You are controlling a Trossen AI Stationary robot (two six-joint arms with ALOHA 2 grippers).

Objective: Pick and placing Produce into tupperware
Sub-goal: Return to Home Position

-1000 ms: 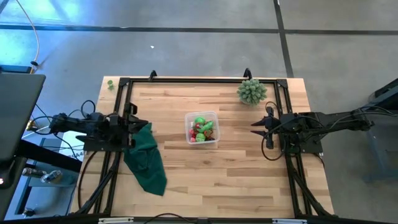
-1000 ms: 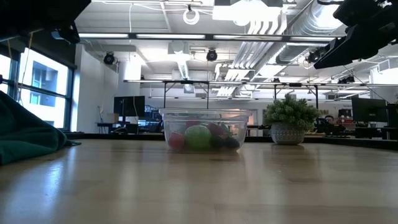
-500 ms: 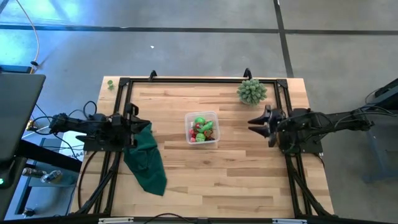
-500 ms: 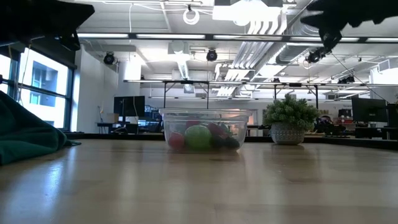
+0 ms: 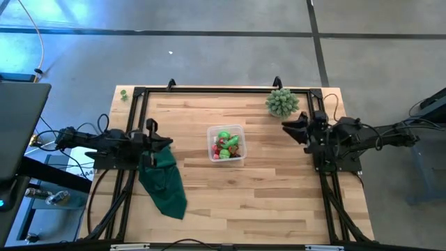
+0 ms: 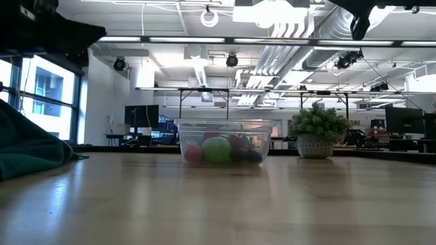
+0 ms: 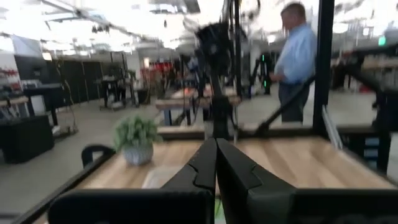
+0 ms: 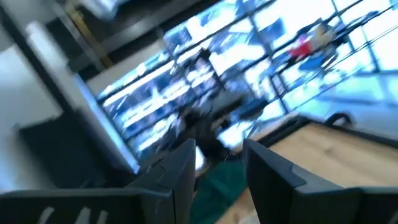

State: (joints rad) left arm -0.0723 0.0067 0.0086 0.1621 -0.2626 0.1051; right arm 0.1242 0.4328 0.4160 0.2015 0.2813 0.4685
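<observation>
The clear tupperware [image 5: 226, 143] stands on its base at the table's middle and also shows in the low view [image 6: 225, 141]. The produce [image 5: 226, 145] lies inside it: green, red, pink and dark pieces [image 6: 216, 150]. My left gripper [image 5: 167, 140] hovers shut at the table's left side, over the upper end of the dark green cloth. My right gripper [image 5: 287, 127] is open, raised at the table's right side between the tupperware and the plant. It shows at the top of the low view [image 6: 359, 26]. Neither gripper holds anything.
A dark green cloth [image 5: 164, 178] lies spread on the left part of the table [image 6: 27, 146]. A pale green spiky plant [image 5: 282, 102] in a pot stands at the far right corner [image 6: 315, 133]. A black frame [image 5: 223, 89] borders the table. A person [image 7: 297, 56] stands beyond the table.
My right gripper has risen and moved toward the table's far edge, nearer the plant, tipping as it went. My left gripper has shifted a little toward the table's right over the cloth. The tupperware and produce have stayed put.
</observation>
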